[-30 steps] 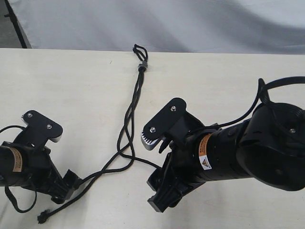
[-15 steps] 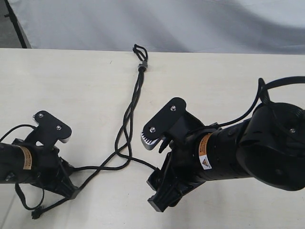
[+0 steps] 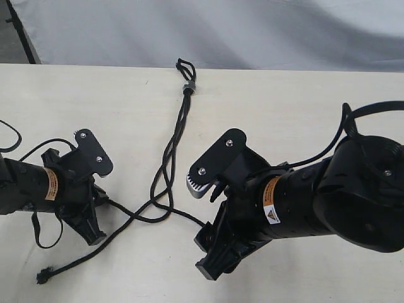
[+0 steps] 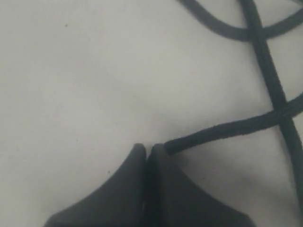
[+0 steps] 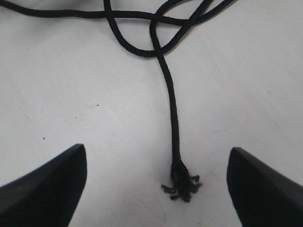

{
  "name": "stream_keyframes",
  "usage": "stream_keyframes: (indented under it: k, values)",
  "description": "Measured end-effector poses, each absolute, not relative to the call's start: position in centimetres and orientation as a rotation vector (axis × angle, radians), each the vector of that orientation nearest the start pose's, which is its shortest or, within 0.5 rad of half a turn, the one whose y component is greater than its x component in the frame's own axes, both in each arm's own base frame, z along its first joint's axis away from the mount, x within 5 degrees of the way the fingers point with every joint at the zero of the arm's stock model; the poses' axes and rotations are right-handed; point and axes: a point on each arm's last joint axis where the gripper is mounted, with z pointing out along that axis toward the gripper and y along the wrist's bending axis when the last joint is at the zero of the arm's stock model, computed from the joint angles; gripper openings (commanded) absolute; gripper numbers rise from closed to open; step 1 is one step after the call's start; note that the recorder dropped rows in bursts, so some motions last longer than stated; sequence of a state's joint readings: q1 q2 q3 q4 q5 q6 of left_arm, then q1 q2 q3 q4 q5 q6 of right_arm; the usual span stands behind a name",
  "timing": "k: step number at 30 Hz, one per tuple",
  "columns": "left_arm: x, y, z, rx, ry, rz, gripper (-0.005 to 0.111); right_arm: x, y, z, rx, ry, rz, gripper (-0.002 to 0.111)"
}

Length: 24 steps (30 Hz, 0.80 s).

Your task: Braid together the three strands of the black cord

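Lying lengthwise on the pale worktop [image 3: 303, 107]: one black cord [image 3: 178, 123], with its loop [image 3: 185, 65] and grey band [image 3: 188, 88] at the far edge. The three strands [image 3: 168, 151] trailed toward the arms. Below the band they crossed only loosely, so the braiding was judged to be at an early stage.

One strand [image 4: 222, 130] was pinched in the left gripper [image 4: 147, 153], whose fingers were pressed together on it, probably to carry it across its neighbours. Another ended in a frayed tip [image 5: 182, 182] that rested between the widely spread fingers of the right gripper [image 5: 156, 147]. That gripper held nothing and appeared placed to take the tip.

A knotted tip [image 3: 44, 276] lay loose on the worktop near the left gripper. Which strand it belonged to could not be told.
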<state>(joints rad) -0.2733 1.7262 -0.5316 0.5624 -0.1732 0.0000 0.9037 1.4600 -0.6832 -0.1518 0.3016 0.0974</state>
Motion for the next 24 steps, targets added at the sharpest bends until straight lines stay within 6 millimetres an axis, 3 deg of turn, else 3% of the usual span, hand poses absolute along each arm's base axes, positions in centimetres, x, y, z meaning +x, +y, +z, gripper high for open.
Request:
stream_keyframes:
  k: [2,6,9,15,21,24]
  values:
    - [25.5,-8.1,10.7,1.009,2.295,-0.032,0.012,16.7,20.5,18.9,-1.166,2.302,0.268,0.076]
    - [25.6,-8.3,10.9,0.928,2.294,-0.078,0.062,16.7,20.5,19.0,-1.165,2.3,0.27,0.076]
    - [25.7,-8.4,11.0,0.885,2.294,-0.103,0.078,16.7,20.5,19.0,-1.165,2.3,0.27,0.076]
    - [25.8,-8.3,11.8,0.761,2.304,-0.143,0.081,16.7,20.6,19.0,-1.085,2.344,0.301,0.076]
    - [25.5,-6.5,16.8,0.535,2.229,-0.119,0.081,16.3,22.4,20.7,-0.985,2.405,0.425,0.076]
    - [24.6,-3.3,19.8,0.3,2.229,-0.034,0.081,15.1,25.0,22.2,-1.057,2.38,0.491,0.076]
